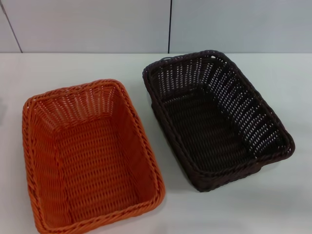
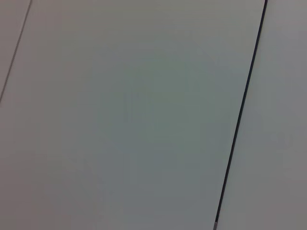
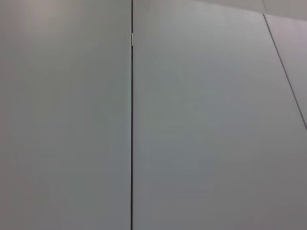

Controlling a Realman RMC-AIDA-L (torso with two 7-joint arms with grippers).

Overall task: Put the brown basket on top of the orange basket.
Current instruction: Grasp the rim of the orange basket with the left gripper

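The orange basket (image 1: 90,158) sits on the white table at the front left in the head view, upright and empty. The brown basket (image 1: 217,117) sits to its right and a little farther back, upright and empty, a narrow gap apart from the orange one. Neither gripper shows in any view. Both wrist views show only plain grey wall panels with dark seams.
The white table (image 1: 273,204) runs under both baskets, with bare surface at the front right and far left. A grey panelled wall (image 1: 97,24) stands behind the table's far edge.
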